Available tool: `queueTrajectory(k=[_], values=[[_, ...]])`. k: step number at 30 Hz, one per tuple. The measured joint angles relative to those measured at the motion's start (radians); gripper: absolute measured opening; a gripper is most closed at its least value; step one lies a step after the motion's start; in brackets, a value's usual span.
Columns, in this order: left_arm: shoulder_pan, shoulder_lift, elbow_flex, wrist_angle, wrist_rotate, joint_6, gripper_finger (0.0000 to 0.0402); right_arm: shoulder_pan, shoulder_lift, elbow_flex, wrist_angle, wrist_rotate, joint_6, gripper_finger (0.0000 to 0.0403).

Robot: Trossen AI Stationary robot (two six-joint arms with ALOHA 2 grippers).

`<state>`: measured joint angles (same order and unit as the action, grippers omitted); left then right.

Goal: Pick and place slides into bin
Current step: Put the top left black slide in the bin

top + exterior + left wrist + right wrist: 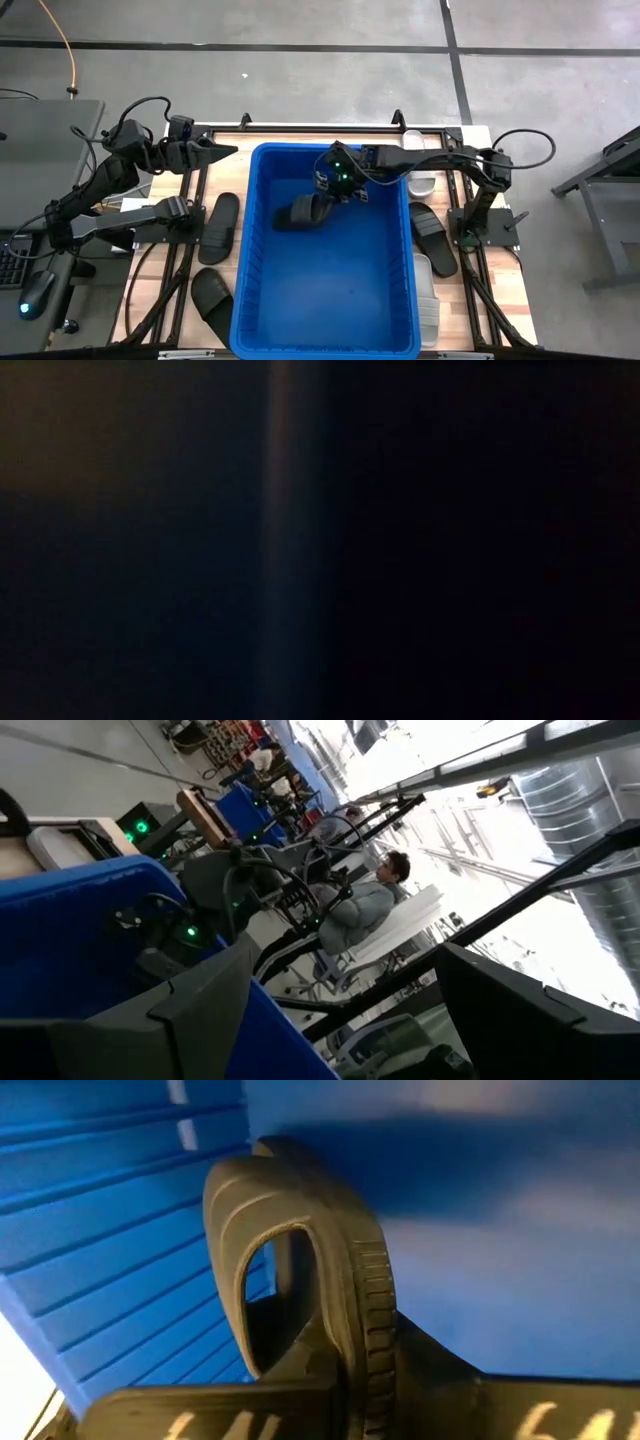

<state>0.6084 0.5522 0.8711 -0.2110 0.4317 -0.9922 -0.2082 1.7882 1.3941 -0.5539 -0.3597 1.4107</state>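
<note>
The blue bin [325,300] stands mid-table. My right gripper [333,188] reaches from the right over the bin's far part and is shut on a black slide [302,212], which also shows in the right wrist view [300,1260] against the bin's ribbed wall. My left gripper [228,151] hovers open and empty by the bin's far left corner; its fingers [190,1010] stand wide apart. The low view is dark and shows nothing. My right gripper pinches the black slide between its two fingers at the sole's near end [350,1375], just behind the ribbed strap. The fingers slant down from the bin's right side. The slide stands on edge ahead of the fingers, inside the bin. Whether it touches the floor, I cannot tell.
Two black slides [220,228] [212,295] lie on the table left of the bin. Right of it lie a black slide [432,238] and two pale ones [422,185] [425,295]. A person [370,905] sits in the room beyond the table.
</note>
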Motion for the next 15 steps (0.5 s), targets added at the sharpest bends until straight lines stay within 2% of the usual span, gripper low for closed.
queueTrajectory(k=[8, 15], values=[[0.000, 0.000, 0.000, -0.002, 0.013, 0.000, 0.0303, -0.048, 0.000, 0.000, -0.098, 0.081, -0.058, 0.0007], [0.000, 0.000, 0.000, -0.001, 0.015, 0.000, 0.0303, -0.095, -0.001, 0.001, -0.135, 0.032, -0.085, 0.0007]])
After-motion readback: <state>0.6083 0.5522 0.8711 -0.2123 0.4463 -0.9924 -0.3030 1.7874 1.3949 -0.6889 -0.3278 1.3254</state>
